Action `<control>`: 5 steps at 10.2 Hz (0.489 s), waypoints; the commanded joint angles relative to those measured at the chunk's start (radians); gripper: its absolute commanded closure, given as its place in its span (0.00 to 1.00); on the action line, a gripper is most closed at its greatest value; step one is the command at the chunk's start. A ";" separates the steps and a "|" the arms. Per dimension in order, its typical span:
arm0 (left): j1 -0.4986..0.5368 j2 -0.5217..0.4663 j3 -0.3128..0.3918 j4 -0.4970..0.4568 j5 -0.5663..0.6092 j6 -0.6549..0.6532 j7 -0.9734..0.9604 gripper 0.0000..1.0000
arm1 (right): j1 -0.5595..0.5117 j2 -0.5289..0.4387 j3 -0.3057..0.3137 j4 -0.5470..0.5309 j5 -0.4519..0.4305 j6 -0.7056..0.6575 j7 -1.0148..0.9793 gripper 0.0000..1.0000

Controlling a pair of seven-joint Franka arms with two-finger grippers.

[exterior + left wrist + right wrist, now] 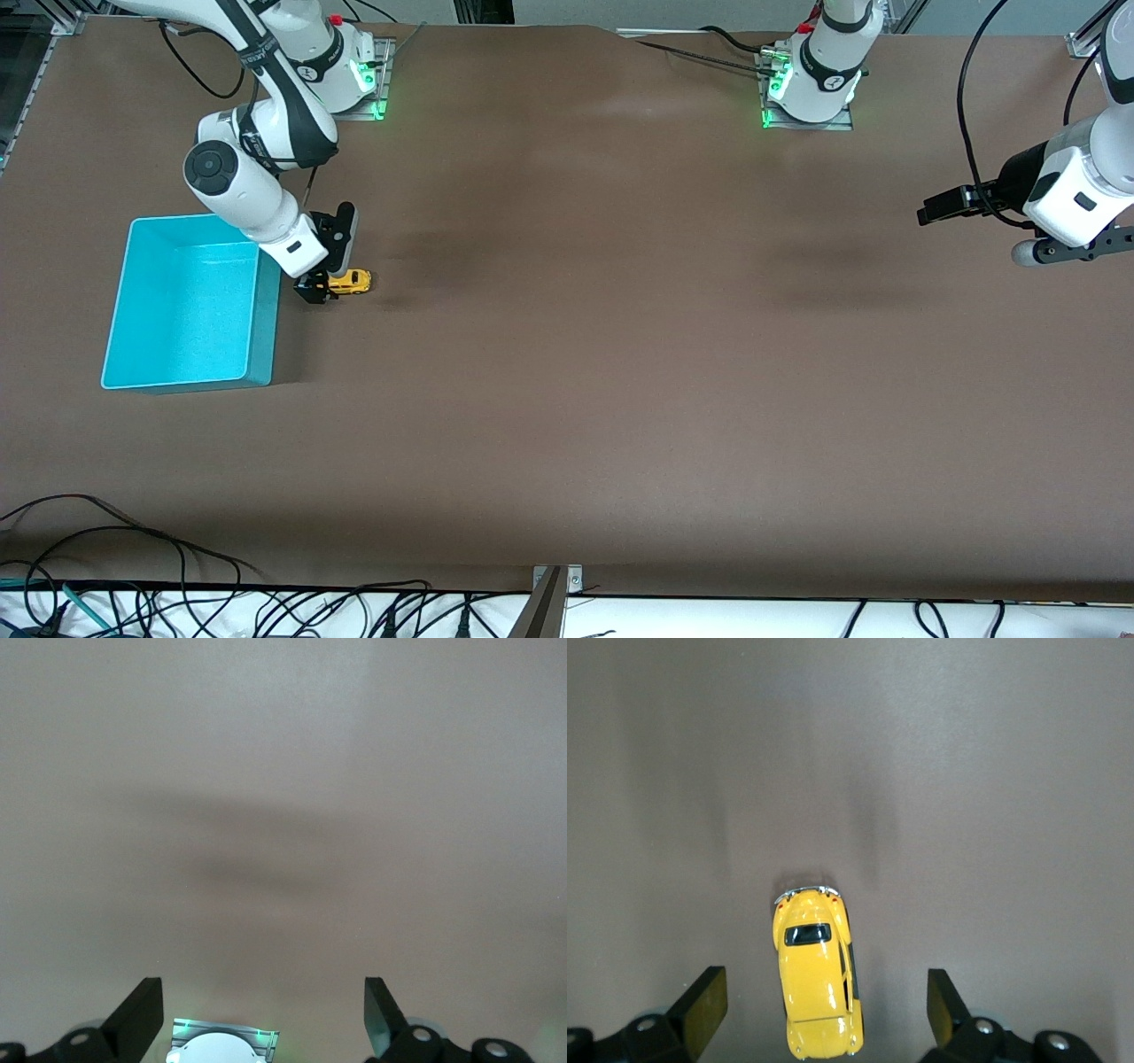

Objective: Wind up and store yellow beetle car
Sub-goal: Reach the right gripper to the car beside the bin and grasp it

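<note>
1. The turquoise bin [186,306], at the middle left of the front view, holds nothing.
2. The yellow beetle car [349,282] sits on the brown table [620,372] just beside the bin, on its wheels, long axis running across the frame away from the bin.
3. The right gripper [317,288] hangs low over the car's bin-side end, jaws wide either side, not touching.
4. The left gripper [1032,252] waits at the right edge, jaws wide, empty.

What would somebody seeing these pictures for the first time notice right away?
Probably the yellow beetle car, tiny and bright on the brown table, sitting between the open fingers of the right gripper, which has not closed on it. Next, the turquoise bin beside the car, toward the right arm's end of the table. The left gripper waits open over bare table at the left arm's end.
</note>
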 commanded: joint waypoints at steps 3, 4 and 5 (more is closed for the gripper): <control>-0.005 -0.005 0.009 -0.002 -0.018 0.005 0.023 0.00 | -0.045 0.086 0.015 -0.037 -0.134 0.147 -0.017 0.00; -0.005 -0.005 0.009 -0.002 -0.018 0.005 0.023 0.00 | -0.054 0.094 0.012 -0.038 -0.157 0.156 -0.017 0.00; -0.005 -0.005 0.009 -0.004 -0.018 0.003 0.023 0.00 | -0.066 0.103 0.006 -0.038 -0.193 0.170 -0.017 0.00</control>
